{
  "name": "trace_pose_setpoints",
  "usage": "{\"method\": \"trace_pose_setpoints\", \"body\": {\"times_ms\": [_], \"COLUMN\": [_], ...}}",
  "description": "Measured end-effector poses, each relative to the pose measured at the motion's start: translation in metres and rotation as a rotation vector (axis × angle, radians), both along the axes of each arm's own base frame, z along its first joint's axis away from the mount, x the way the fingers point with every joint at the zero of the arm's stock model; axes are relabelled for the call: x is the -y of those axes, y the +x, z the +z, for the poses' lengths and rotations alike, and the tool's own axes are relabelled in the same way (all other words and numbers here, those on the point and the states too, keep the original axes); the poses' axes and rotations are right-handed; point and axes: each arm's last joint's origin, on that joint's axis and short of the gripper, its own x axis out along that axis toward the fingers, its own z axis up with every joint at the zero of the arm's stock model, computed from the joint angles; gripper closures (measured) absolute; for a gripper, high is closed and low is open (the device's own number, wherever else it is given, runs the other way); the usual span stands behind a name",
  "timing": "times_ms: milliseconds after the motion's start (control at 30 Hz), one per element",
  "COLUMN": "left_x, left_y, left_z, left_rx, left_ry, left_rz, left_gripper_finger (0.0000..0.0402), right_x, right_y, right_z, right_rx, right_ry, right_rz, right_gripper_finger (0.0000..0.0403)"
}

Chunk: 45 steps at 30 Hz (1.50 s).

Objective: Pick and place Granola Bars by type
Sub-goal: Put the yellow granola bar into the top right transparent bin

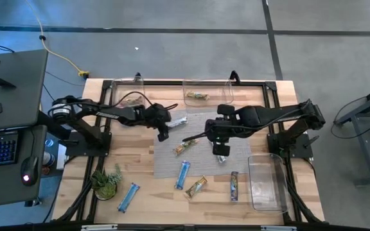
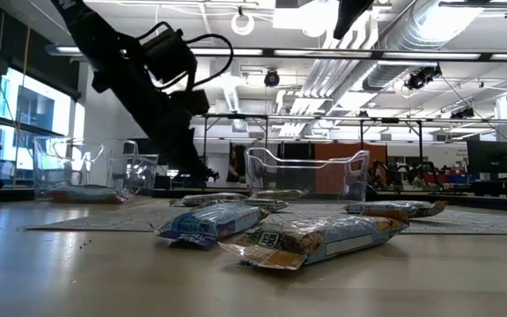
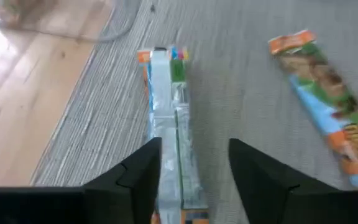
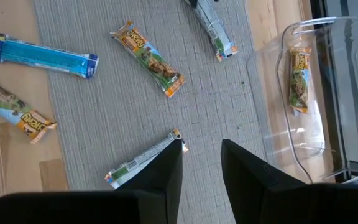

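Your left claw (image 3: 193, 171) hangs parted over the silver bar (image 3: 171, 118) on the grey mat (image 1: 201, 163), one finger already above the wrapper. Shift sideways so the bar sits between both fingers, then descend and close across its narrow width. Your right claw (image 4: 199, 165) hovers empty and partly spread near another silver bar (image 4: 145, 158); keep it clear.

Wrapped bars (image 2: 311, 239) on table, clear bins (image 2: 306, 173) behind
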Motion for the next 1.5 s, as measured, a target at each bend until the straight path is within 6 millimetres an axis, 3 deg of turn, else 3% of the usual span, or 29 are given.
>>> {"method": "trace_pose_setpoints", "body": {"times_ms": [167,367,767,900,1167,1500], "left_x": [-0.002,-0.003,-0.004,-0.005,-0.011,-0.028], "left_y": [0.003,0.006,0.009,0.015,0.046,0.083], "left_z": [-0.015,-0.032,-0.033,-0.027,0.016,0.12], "left_rx": [-0.052,-0.098,-0.079,-0.057,-0.003,0.051], "left_ry": [0.015,-0.002,-0.008,-0.025,-0.059,0.287], "left_rz": [0.027,0.055,0.052,0.065,0.015,-0.092], "left_gripper_finger": [0.0175,0.0173,0.0276,0.0292,0.029,0.0292], "right_x": [0.0,0.0,0.0,0.0,0.0,0.0], "right_y": [0.0,0.0,0.0,0.0,0.0,0.0], "right_z": [0.0,0.0,0.0,0.0,0.0,0.0], "right_rx": [0.001,0.002,0.002,0.003,0.001,-0.004], "right_ry": [0.0,0.001,0.001,0.001,0.009,0.01], "right_rz": [0.0,0.0,0.0,0.0,0.001,0.001], "right_gripper_finger": [0.0308,0.0309,0.0309,0.0309,0.0309,0.0309]}}
